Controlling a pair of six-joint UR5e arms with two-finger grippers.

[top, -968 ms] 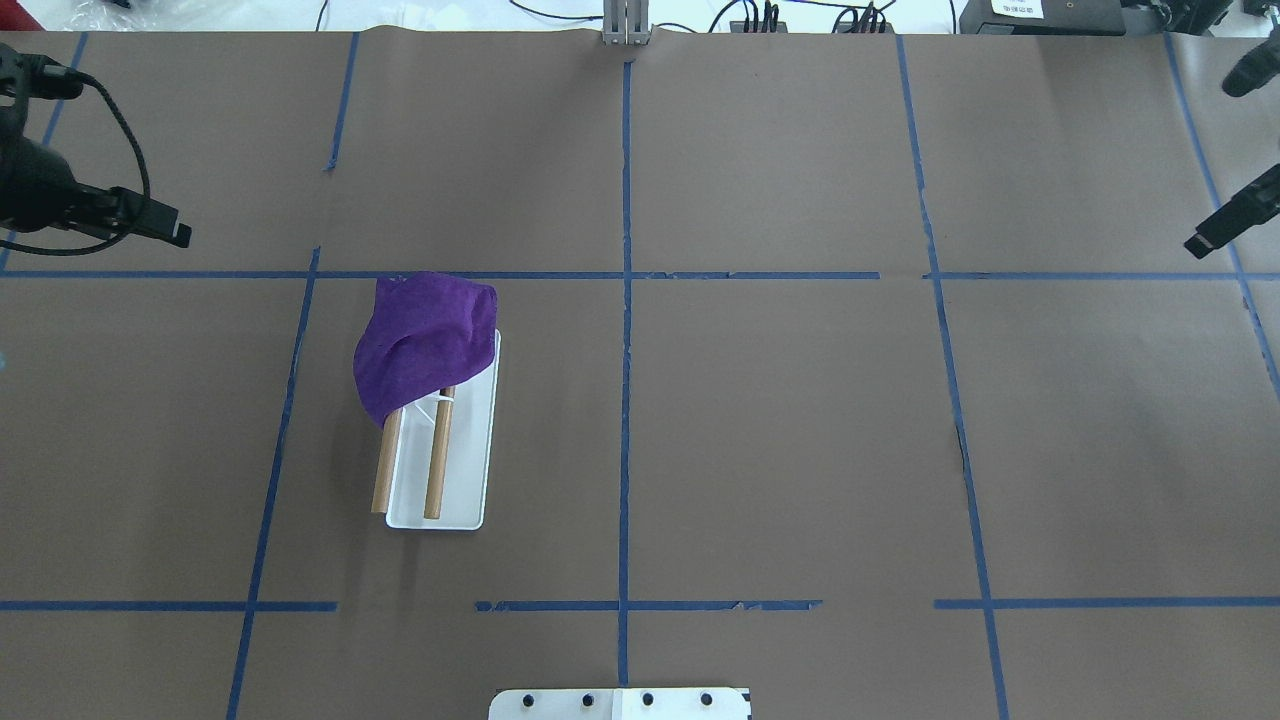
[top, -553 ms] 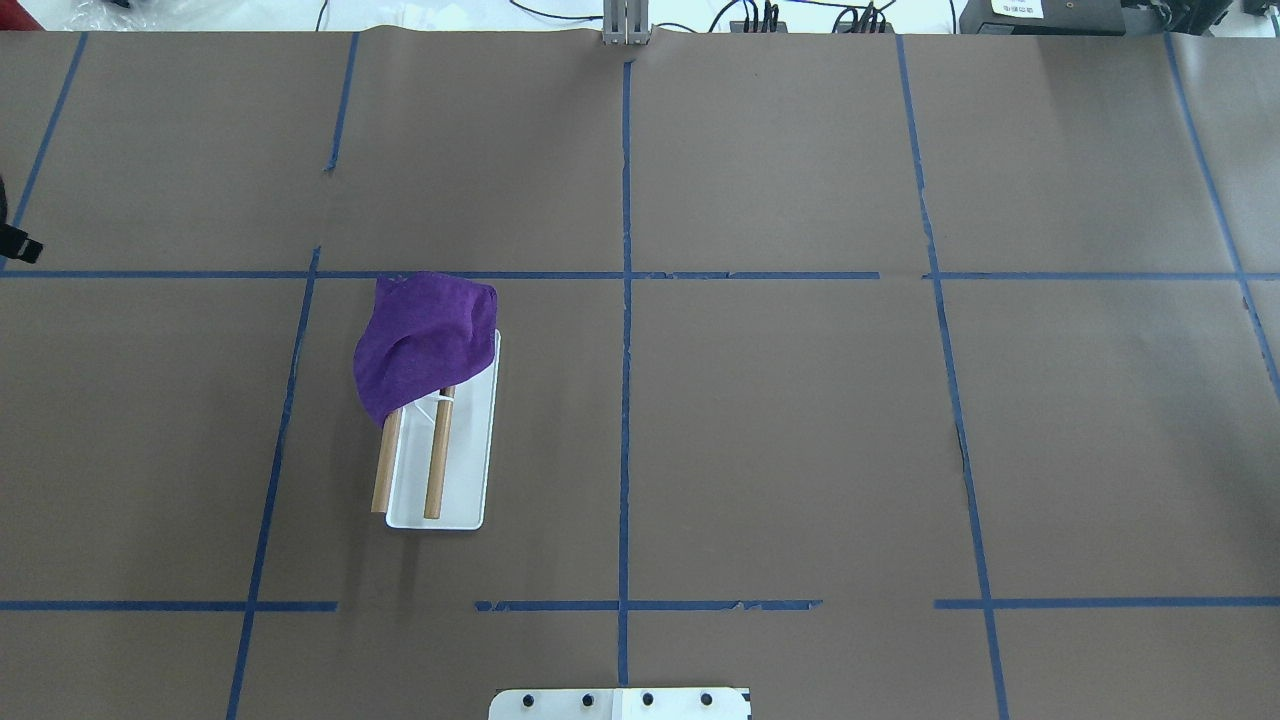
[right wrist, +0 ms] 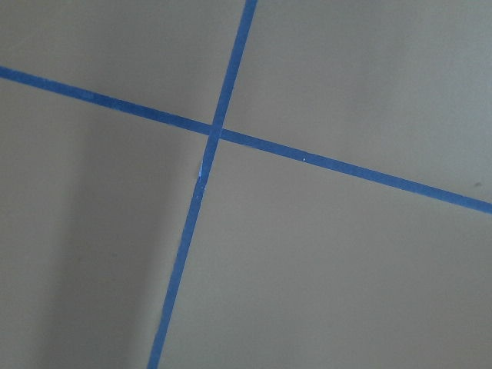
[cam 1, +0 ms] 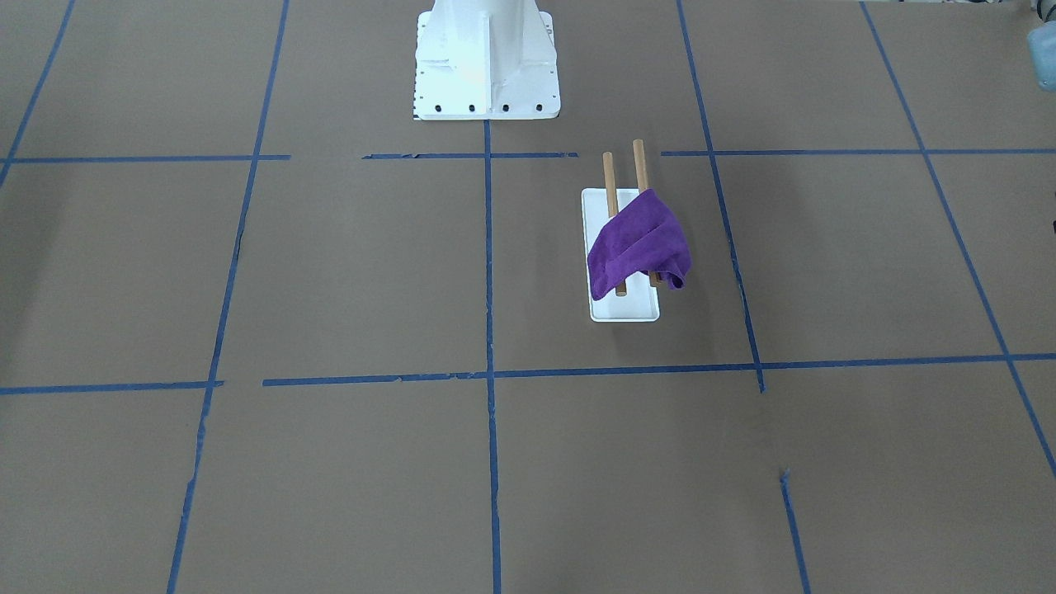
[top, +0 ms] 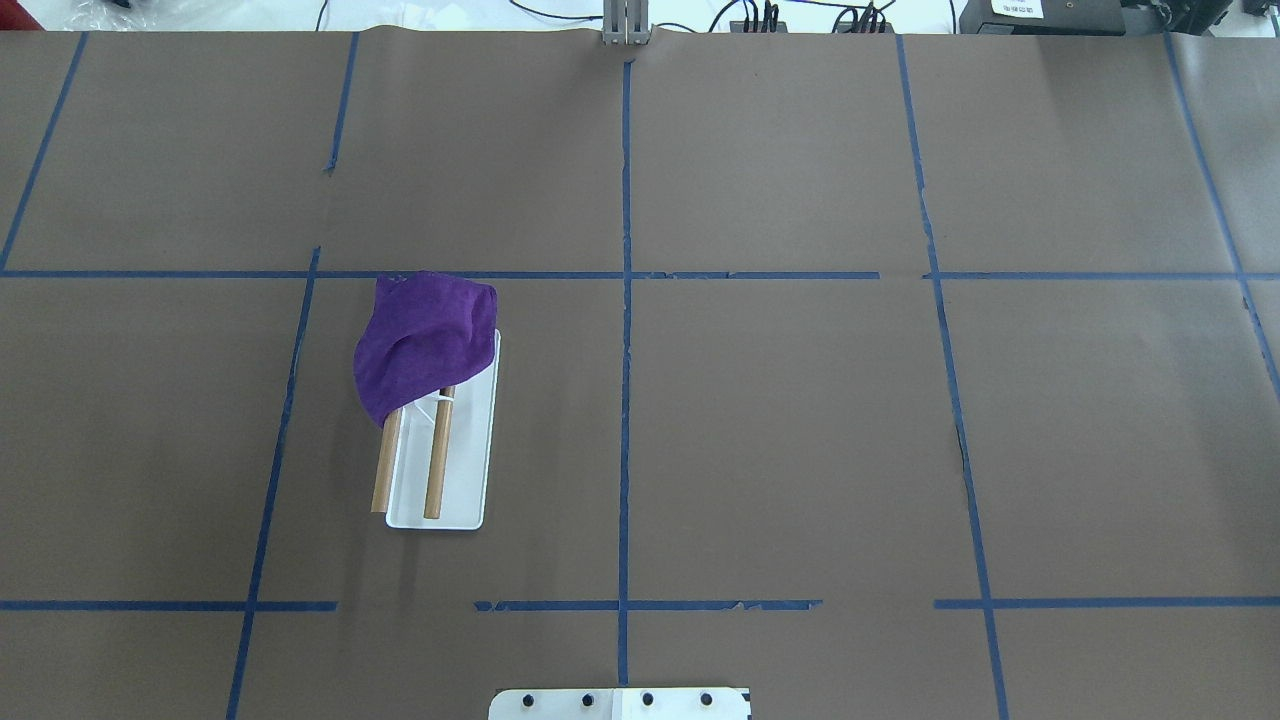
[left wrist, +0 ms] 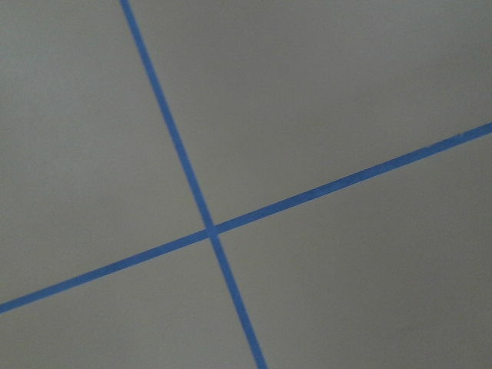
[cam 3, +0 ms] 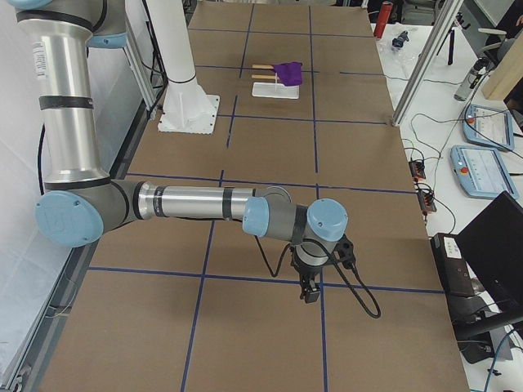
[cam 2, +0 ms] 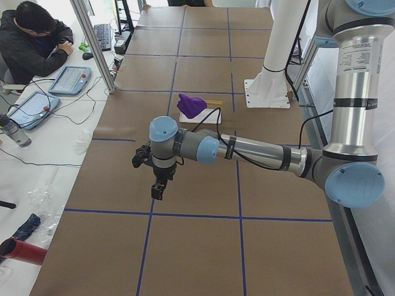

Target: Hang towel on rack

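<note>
The purple towel (top: 425, 340) is draped over the far ends of the rack's two brown rods (top: 436, 470). The rack's white base (top: 465, 470) rests on the brown table, on my left side. Towel (cam 1: 637, 243) and base (cam 1: 627, 311) also show in the front-facing view. Both grippers are outside the overhead and front views. My left gripper (cam 2: 159, 188) hangs over the table's left end, far from the towel (cam 2: 191, 105). My right gripper (cam 3: 310, 292) hangs over the right end, far from the towel (cam 3: 288, 72). I cannot tell whether either is open or shut. Both wrist views show only taped table.
The white robot pedestal (cam 1: 487, 58) stands at the table's near-robot edge. Blue tape lines cross the brown table cover. An operator (cam 2: 31, 43) sits at a side desk with control tablets (cam 2: 69, 80). Cables and boxes line the far edge (top: 800, 15).
Both arms have drawn outward and left the overhead view, the left past the left edge, the right past the right edge. Towel and rack have not moved.
</note>
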